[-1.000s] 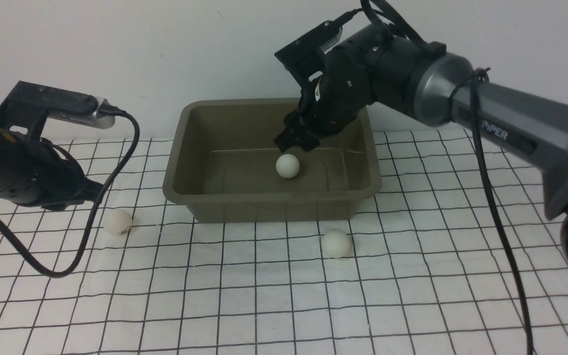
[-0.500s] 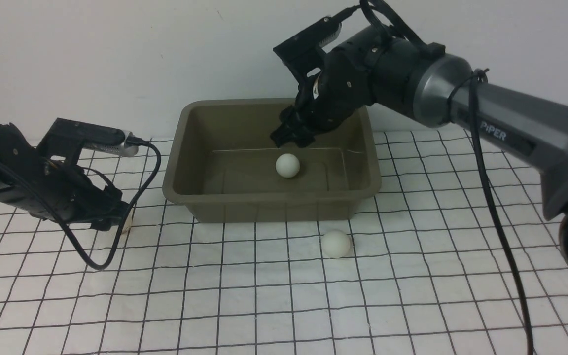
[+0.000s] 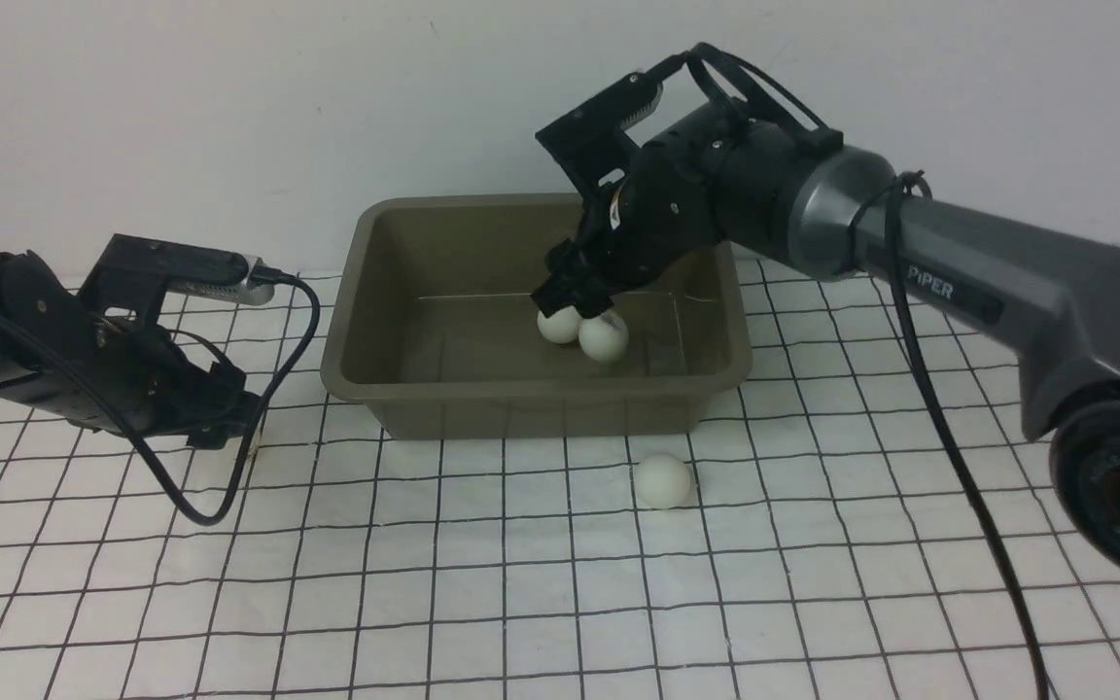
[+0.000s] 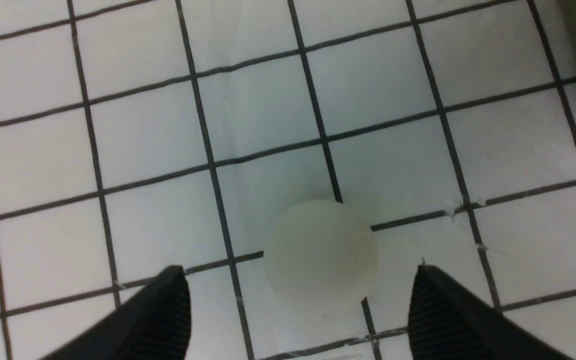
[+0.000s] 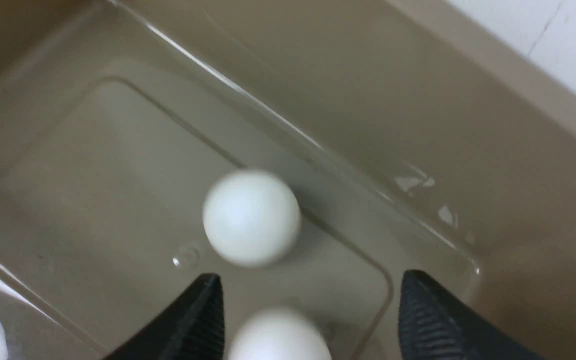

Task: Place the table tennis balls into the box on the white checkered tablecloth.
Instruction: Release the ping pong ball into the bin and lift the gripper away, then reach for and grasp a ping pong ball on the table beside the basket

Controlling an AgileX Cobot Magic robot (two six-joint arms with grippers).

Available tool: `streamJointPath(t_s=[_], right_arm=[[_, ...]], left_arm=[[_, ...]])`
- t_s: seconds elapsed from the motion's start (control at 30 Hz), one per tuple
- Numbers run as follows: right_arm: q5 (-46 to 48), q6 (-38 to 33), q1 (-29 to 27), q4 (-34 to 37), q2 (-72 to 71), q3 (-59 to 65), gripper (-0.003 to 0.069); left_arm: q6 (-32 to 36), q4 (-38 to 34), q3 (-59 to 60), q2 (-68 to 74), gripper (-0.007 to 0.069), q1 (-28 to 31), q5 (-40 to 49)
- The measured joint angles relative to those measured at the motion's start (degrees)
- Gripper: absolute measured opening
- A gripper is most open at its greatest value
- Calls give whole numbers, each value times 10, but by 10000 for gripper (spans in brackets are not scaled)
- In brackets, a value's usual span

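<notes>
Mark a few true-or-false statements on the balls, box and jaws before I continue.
Two balls are inside the box. True.
Nothing lies in front of the box. False: one ball sits there on the cloth.
The left jaws are shut on a ball. False: they stand open, either side of another ball on the cloth.
The right jaws stand open over the box. True.

Your right arm [image 3: 1007, 292] was grey with a white "PiPER" mark [image 3: 930, 289] and a matte black wrist, a thin black cable [image 3: 952, 447] tied along it. Your left arm [image 3: 25, 350] was black, with a looping cable [image 3: 210, 521]. 2 ribbed black fingers [image 4: 168, 320] tapered to points.
</notes>
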Motion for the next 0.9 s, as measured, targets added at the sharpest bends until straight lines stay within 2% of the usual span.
streamJointPath(t_s=[0.13, 0.43, 0.67, 0.8, 0.9], right_arm=[[3, 0, -1, 5, 5, 0, 477], [20, 0, -2, 6, 0, -5, 486], [125, -1, -2, 6, -5, -110, 486], [219, -2, -3, 6, -11, -187, 486], [265, -5, -3, 6, -27, -201, 486]], left_arm=[[0, 0, 0, 0, 521, 0, -3], [0, 0, 0, 13, 521, 0, -17], [0, -5, -30, 55, 521, 0, -14], [0, -16, -57, 78, 521, 0, 5], [0, -18, -72, 93, 521, 0, 13]])
